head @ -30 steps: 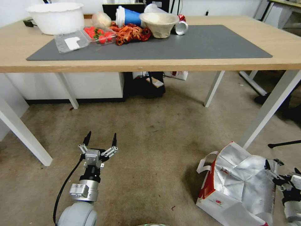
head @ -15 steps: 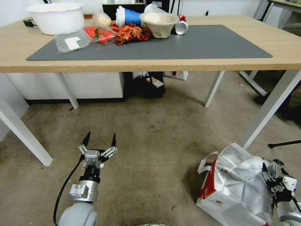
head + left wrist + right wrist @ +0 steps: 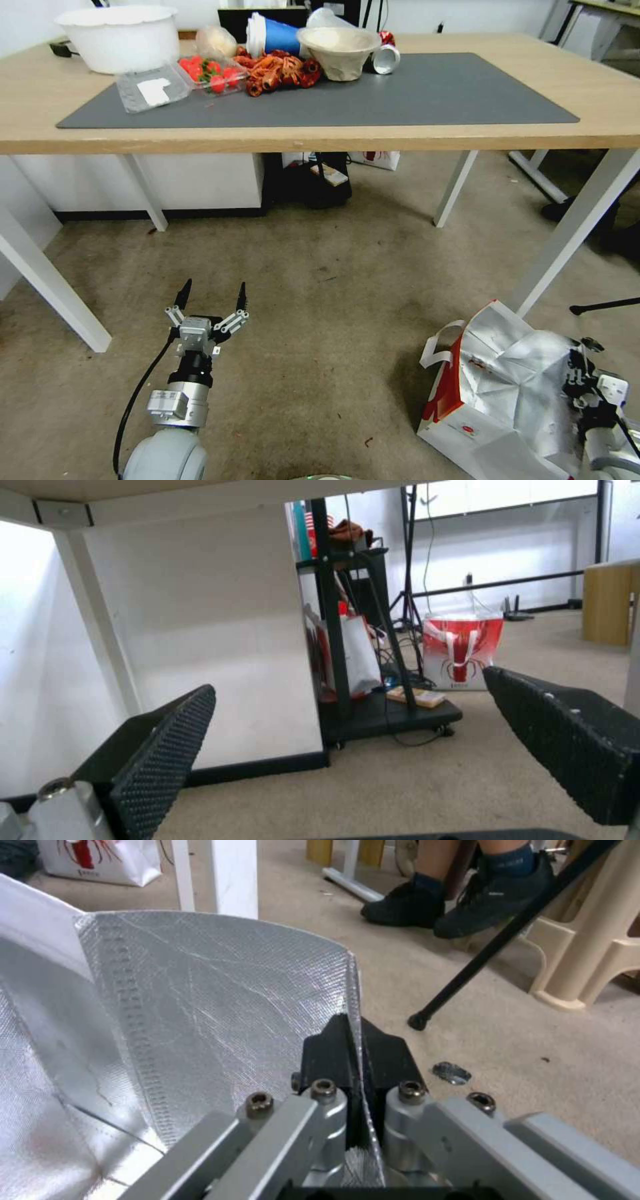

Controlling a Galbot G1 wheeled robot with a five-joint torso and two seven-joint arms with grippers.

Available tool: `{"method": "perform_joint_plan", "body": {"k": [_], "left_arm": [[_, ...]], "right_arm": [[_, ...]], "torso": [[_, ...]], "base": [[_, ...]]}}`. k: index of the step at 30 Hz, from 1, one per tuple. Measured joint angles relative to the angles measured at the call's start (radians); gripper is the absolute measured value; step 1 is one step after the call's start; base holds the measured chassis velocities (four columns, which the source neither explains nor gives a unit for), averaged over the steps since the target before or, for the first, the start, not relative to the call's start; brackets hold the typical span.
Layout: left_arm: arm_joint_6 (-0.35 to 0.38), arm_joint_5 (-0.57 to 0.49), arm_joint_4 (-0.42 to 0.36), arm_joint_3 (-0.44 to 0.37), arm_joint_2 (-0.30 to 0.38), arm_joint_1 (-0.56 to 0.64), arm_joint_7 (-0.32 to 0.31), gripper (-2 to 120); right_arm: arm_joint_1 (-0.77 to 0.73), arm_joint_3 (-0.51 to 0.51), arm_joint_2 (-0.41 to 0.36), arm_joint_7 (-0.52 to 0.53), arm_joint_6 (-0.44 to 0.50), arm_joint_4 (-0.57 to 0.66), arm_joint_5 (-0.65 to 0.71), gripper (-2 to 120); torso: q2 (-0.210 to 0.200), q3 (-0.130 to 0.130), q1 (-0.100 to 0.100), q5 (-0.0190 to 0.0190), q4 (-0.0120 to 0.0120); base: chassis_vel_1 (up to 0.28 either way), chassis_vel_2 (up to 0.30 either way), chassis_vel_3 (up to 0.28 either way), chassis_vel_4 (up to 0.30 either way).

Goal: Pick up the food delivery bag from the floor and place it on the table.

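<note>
Jaws of the right gripper (image 3: 355, 1040) are being pinched on the bag (image 3: 507, 393) rim's thin foil, which risks being torn when lifted; left gripper (image 3: 212, 297) is being held wide apart.

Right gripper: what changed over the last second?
The right gripper moved in from beside the food delivery bag onto its foil top edge and shut on it; the right wrist view shows the foil wall pinched between the two fingers. The bag's top edge is slightly more crumpled near the grip. Unchanged: the bag sits on the floor, the left gripper hangs open over the carpet, and the table items are as before.
</note>
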Motion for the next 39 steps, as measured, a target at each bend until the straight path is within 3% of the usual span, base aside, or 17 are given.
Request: {"method": "perform_joint_plan", "body": {"k": [12, 32, 39], "left_arm": [[-0.004, -0.001, -0.001, 0.0, -0.001, 0.003, 0.0, 100], [-0.004, 0.015, 0.006, -0.001, -0.025, -0.003, -0.001, 100], [-0.004, 0.018, 0.013, -0.003, -0.038, -0.007, -0.002, 100]], "right_arm": [[-0.016, -0.001, 0.011, 0.0, 0.008, 0.025, 0.004, 0], [-0.069, -0.033, 0.054, -0.04, 0.063, 0.157, 0.017, 0], [-0.091, -0.064, 0.077, -0.075, 0.076, 0.255, 0.026, 0]], "torso": [[0.0, 0.0, 0.0, 0.0001, 0.0], [0.0, 0.001, 0.0, 0.0001, 0.0], [0.0, 0.001, 0.0, 0.0, 0.0]], "base": [[0.0, 0.0, 0.0, 0.0], [0.0, 0.0, 0.0, 0.0], [0.0, 0.0, 0.0, 0.0]]}}
